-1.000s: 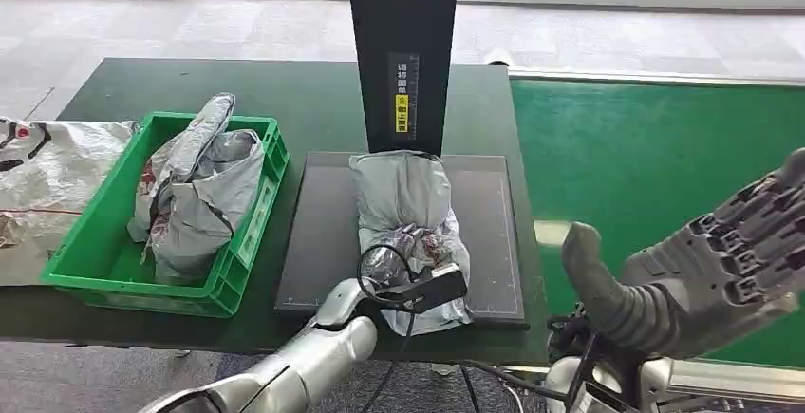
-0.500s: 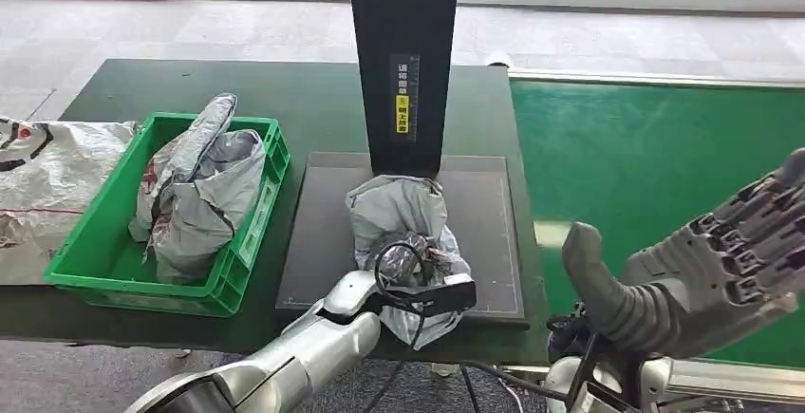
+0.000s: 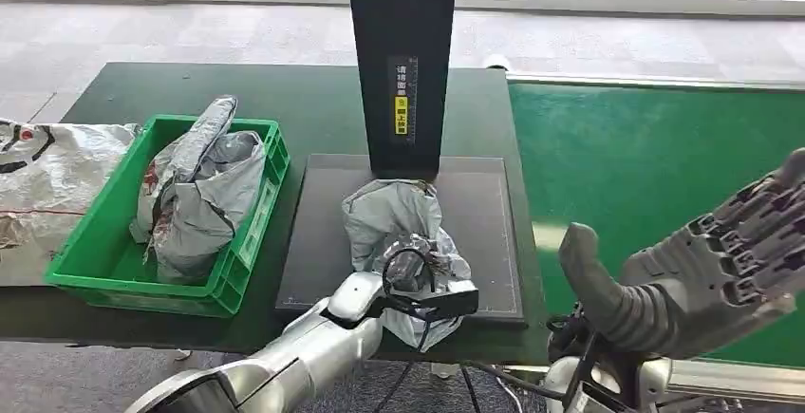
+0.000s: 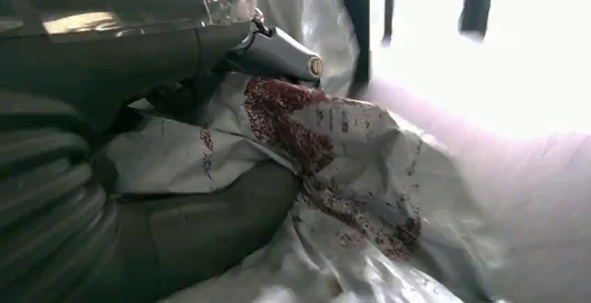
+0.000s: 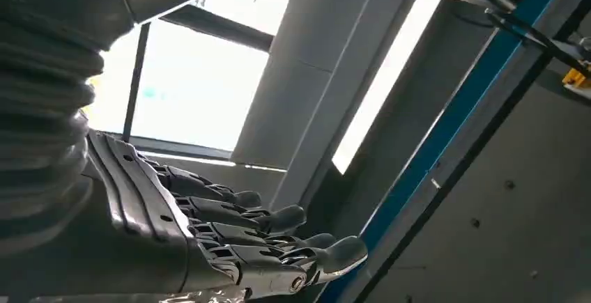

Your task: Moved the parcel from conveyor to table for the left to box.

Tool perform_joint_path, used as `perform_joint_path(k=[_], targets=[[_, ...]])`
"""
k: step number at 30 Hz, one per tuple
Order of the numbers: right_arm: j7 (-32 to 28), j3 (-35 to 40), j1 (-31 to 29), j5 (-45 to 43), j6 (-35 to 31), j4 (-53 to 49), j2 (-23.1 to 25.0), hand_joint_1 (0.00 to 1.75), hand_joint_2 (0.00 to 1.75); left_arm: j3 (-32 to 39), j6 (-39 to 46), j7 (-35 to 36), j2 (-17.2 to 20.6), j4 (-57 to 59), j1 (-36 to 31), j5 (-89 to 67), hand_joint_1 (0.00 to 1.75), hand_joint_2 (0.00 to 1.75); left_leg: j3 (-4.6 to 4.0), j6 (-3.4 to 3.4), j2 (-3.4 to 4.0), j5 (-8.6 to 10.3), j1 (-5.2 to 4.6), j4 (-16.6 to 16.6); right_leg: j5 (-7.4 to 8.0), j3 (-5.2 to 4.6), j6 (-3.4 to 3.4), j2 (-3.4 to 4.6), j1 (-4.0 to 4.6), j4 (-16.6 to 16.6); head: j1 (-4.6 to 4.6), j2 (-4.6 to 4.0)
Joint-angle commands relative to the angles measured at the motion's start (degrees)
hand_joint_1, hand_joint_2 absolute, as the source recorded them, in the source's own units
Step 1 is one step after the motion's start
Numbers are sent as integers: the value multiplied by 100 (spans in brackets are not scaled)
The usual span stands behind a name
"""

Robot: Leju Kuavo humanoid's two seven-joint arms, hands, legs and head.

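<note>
Dragged nearer the bench (image 3: pixel 285 90) edge, the crumpled grey plastic parcel (image 3: pixel 399 233) lies on the dark mat (image 3: pixel 489 233) in the left hand (image 4: pixel 209 205)'s grip — boxing into the green crate (image 3: pixel 249 242) remains — right hand (image 3: pixel 707 275) spread, empty.

head view high, facing down; left wrist close on parcel (image 4: pixel 334 150) (shared); right wrist upward.

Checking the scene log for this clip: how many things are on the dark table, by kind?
Crumpled grey plastic parcels: 3, one on the black platform, held by the left hand, two in the crate.
Green plastic crates: 1
White printed sacks: 1
Black flat platforms: 1
Total: 6
</note>
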Motion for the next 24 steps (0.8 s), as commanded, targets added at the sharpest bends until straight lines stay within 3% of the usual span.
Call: perform_joint_path(k=[1, 2, 4, 6, 9, 12, 24], targets=[[13, -77, 227, 79, -7, 126, 182, 0, 175, 3456, 1029, -1746, 240, -6136, 1688, -1342, 175, 175, -44, 1, -16, -1, -3, 20, -9, -43, -2, -13, -2, 17, -9, 0], [13, -77, 227, 79, -7, 126, 182, 0, 175, 3456, 1029, -1746, 240, -6136, 1688, -1342, 175, 175, -66, 6, -20, 10, 3, 18, -5, -54, -2, -19, 5, 11, -2, 0], [13, -77, 227, 79, -7, 126, 182, 0, 175, 3456, 1029, -1746, 240, -6136, 1688, -1342, 175, 175, -61, -4, 63, 19, 17, -7, 35, -76, -14, 65, 21, -11, 15, 0], [13, -77, 227, 79, -7, 126, 182, 0, 175, 3456, 1029, -1746, 240, -6136, 1688, -1342, 175, 175, -82, -19, 87, -20, 1, -7, 20, -69, -21, 90, 1, 9, 11, 0], [13, -104, 255, 150, -7, 118, 182, 0, 175, 3795, 1029, -2555, 240, -7132, 1995, -318, 175, 175, -50, -1, 36, 7, 6, -11, 0, -61, -16, 26, 12, -5, 13, 0], [13, -127, 292, 178, -7, 114, 182, 0, 175, 4181, 1029, -3023, 240, -7763, 2187, 317, 175, 175, -51, -12, 36, 5, 8, -12, -1, -59, -17, 33, 13, -1, 13, 0], [13, -179, 371, 236, -7, 23, 182, 0, 175, 4592, 1029, -3080, 240, -8165, 2153, 385, 175, 175, -60, -12, 4, 10, 11, -12, -5, -61, -20, 0, 15, -2, 11, 0]])
